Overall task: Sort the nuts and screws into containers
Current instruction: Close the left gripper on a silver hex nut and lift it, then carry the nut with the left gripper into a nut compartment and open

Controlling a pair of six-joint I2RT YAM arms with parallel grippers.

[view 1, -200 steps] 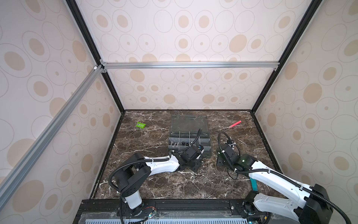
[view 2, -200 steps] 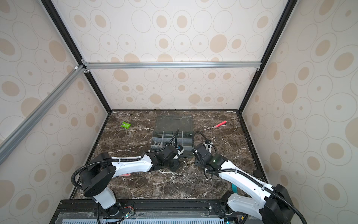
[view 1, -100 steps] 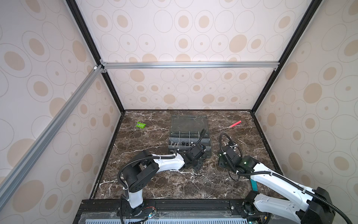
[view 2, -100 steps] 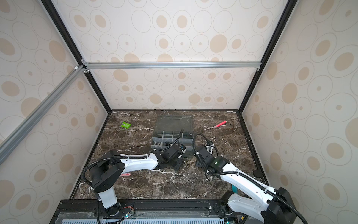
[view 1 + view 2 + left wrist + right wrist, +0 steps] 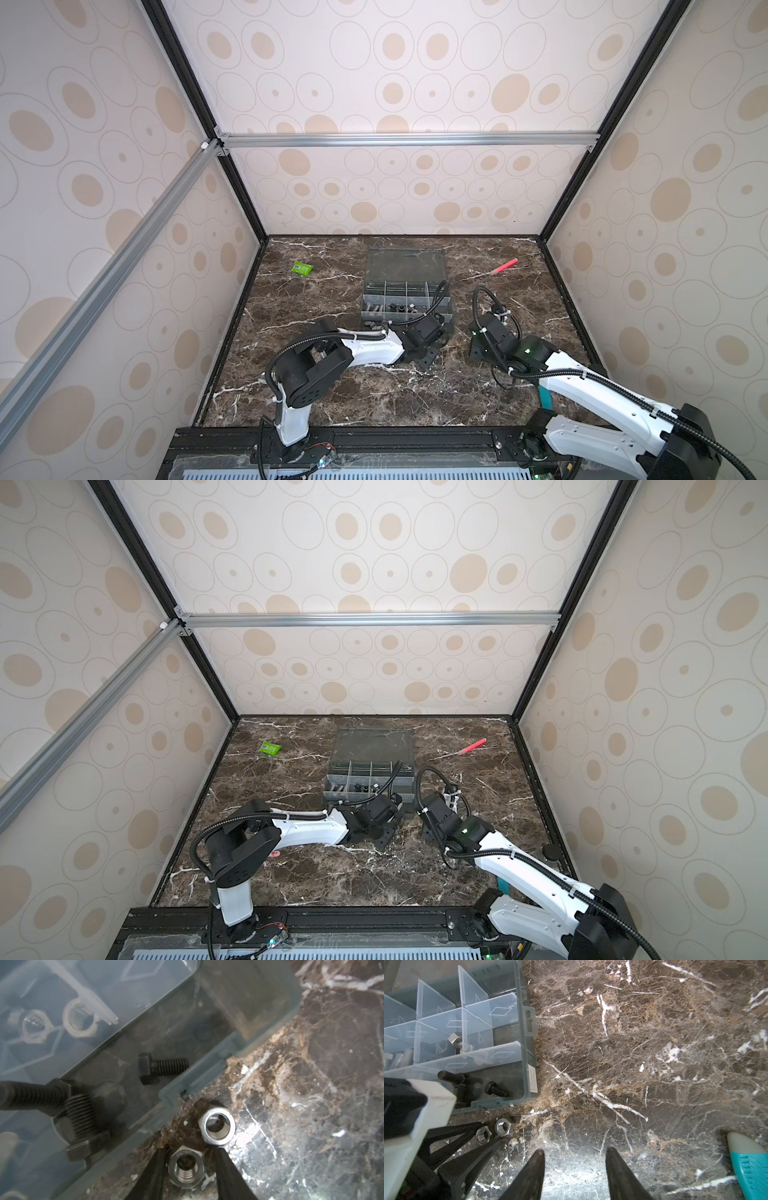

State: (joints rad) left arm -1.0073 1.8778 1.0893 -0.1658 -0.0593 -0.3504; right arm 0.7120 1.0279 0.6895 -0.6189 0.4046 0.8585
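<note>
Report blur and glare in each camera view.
Left wrist view: the big black bolts nearest the lens are soft, the silver nut between the left pincer tips is sharp, with glare on the marble table beside it. Right wrist view: a bright glare patch on the marble between the right pincer tips. Both top views: evenly lit.

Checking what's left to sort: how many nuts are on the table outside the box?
2. One nut lies on the marble between the fingers of the left tool; the second nut lies just past its fingertips, near the organizer box wall. Others may be hidden.
</note>
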